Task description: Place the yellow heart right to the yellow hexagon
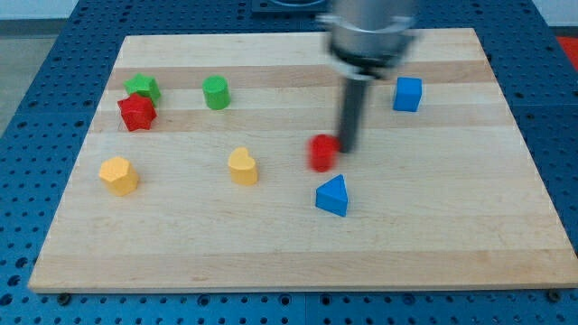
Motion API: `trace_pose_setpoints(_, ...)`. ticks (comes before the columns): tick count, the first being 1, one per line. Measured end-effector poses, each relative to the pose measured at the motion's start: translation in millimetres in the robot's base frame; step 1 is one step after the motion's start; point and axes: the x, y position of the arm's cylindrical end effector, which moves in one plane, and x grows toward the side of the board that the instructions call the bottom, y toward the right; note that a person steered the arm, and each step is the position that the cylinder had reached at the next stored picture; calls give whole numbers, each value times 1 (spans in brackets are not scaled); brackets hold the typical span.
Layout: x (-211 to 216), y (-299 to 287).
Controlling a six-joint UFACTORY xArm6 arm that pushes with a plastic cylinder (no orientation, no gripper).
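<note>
The yellow heart [242, 166] lies left of the board's middle. The yellow hexagon [118, 174] lies near the board's left edge, well to the left of the heart. My tip [347, 149] is at the board's middle, far to the right of the heart. It is right beside a red block [322, 153] that looks blurred, on that block's right side. I cannot tell whether the two touch.
A blue triangle [332, 196] lies just below the red block. A blue cube [407, 94] sits at the upper right. A green block [143, 87], a red star [136, 112] and a green cylinder [216, 92] sit at the upper left of the wooden board [452, 244].
</note>
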Motion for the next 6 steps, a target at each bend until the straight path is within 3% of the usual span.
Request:
trace_pose_setpoints(1,-4,-52)
trace_pose_setpoints(2,-4,4)
trace_pose_setpoints(3,25,71)
trace_pose_setpoints(4,82,69)
trace_pose_setpoints(5,85,9)
trace_pose_setpoints(6,16,-143)
